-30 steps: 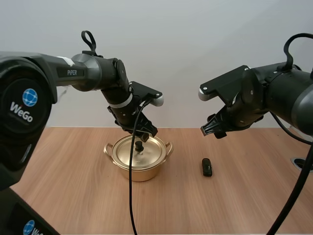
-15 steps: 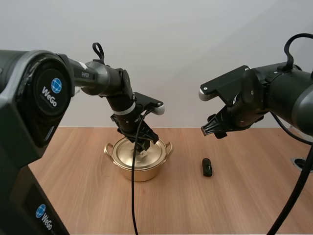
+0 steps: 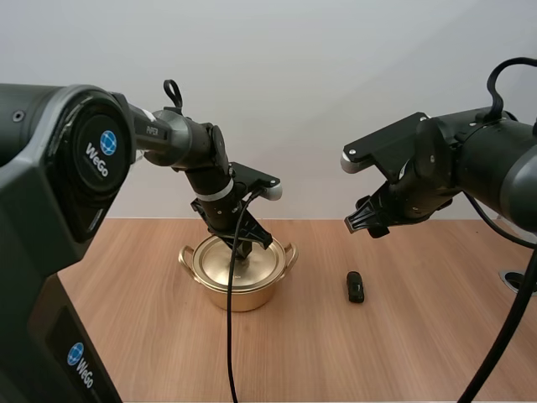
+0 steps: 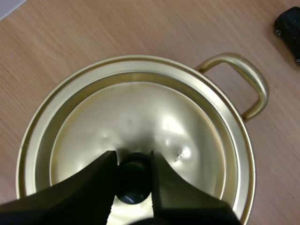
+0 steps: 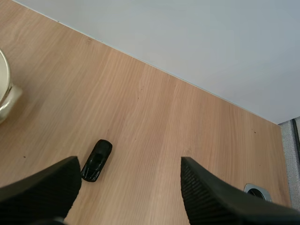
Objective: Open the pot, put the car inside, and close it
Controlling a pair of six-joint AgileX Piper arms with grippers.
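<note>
A gold pot (image 3: 239,290) stands on the wooden table with its lid (image 3: 220,262) on. My left gripper (image 3: 241,249) reaches down onto the lid's middle. In the left wrist view its fingers (image 4: 101,183) press both sides of the black knob (image 4: 133,182), and the left gripper (image 4: 132,158) is shut on it. The lid (image 4: 140,117) sits flat on the pot's rim (image 4: 236,140). A small black car (image 3: 356,286) lies to the pot's right. My right gripper (image 3: 367,223) hangs high above the car. It is open in the right wrist view (image 5: 129,161), with the car (image 5: 97,160) far below.
The pot has a looped side handle (image 4: 246,84) on the car's side. A round metal grommet (image 3: 513,279) is set in the table at the far right edge. Bare wood lies in front of the pot and the car.
My left gripper has come down a little onto the lid and now holds the knob. The right arm, the pot and the car have stayed where they were.
</note>
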